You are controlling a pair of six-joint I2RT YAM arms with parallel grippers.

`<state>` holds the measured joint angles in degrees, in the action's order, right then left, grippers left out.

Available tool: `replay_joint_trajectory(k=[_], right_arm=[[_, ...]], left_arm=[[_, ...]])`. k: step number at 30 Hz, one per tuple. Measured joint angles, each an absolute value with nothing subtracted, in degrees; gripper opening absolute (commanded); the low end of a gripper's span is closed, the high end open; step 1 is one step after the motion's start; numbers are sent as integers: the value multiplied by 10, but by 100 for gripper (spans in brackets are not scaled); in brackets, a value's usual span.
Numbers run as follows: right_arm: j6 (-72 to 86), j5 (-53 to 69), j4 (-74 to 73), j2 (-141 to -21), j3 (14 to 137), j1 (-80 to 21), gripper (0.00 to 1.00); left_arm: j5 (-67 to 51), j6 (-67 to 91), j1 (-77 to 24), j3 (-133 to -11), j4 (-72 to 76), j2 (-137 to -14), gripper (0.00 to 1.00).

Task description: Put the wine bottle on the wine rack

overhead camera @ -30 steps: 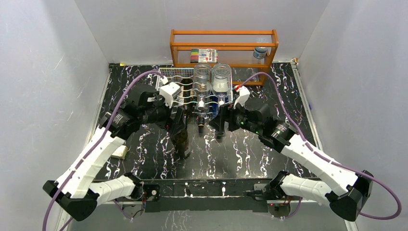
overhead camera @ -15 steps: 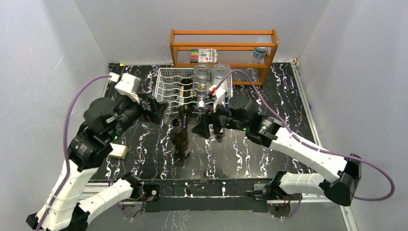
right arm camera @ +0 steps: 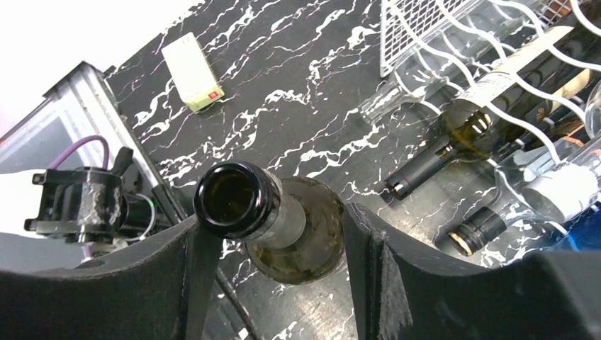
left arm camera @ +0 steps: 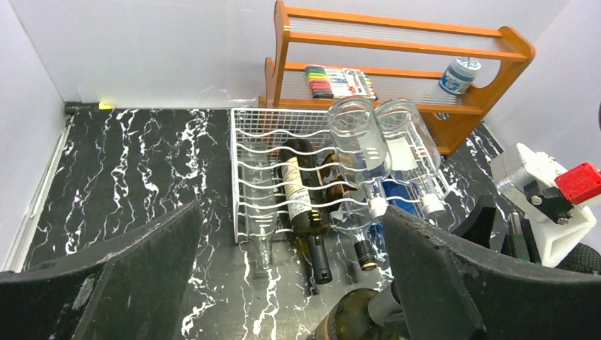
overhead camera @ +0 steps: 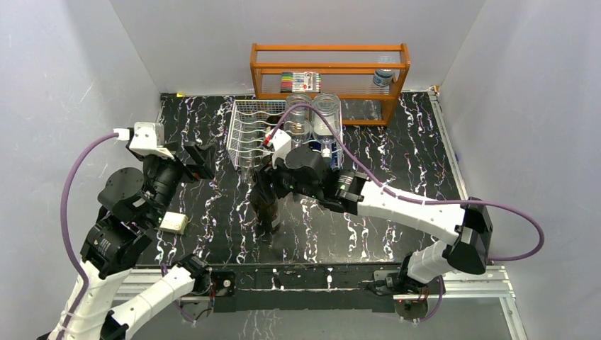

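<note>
The wine bottle, dark green with an open mouth, stands upright on the black marbled table in front of the wine rack. My right gripper straddles its upper part. In the right wrist view the bottle sits between the fingers of this gripper: one finger meets the shoulder, and a strip of table shows on the other side. My left gripper hangs wide open and empty, well to the left of the bottle. Its wrist view catches the bottle at the bottom edge, with the white wire rack ahead.
The rack holds a dark labelled bottle and two clear bottles lying with their necks toward me. An orange wooden shelf with markers and a small jar stands behind it. A small white box lies at the left, and white walls close in both sides.
The left gripper let go of the bottle, opened wider and drew back to the left. The right arm swung left, brought its jaws around the standing bottle and narrowed them.
</note>
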<state>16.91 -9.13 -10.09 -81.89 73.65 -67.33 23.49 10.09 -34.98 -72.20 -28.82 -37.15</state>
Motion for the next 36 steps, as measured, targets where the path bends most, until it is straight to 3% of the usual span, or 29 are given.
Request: replay_joint_trajectory(k=[4, 6, 10, 27, 36], right_arm=[[164, -106, -89, -847, 751, -676, 60], [163, -109, -82, -854, 751, -677, 37], [153, -123, -56, -854, 741, -675, 1], [186, -244, -46, -621, 624, -661, 0], [228, -253, -83, -589, 624, -660, 0]], left_arm=[[253, 101, -350, -708, -292, -377, 98], [254, 98, -350, -701, -293, -388, 98], [245, 85, -350, -678, -292, -400, 98], [-110, 26, -350, -422, -128, -414, 98], [-298, 26, -350, -397, -14, -509, 97]])
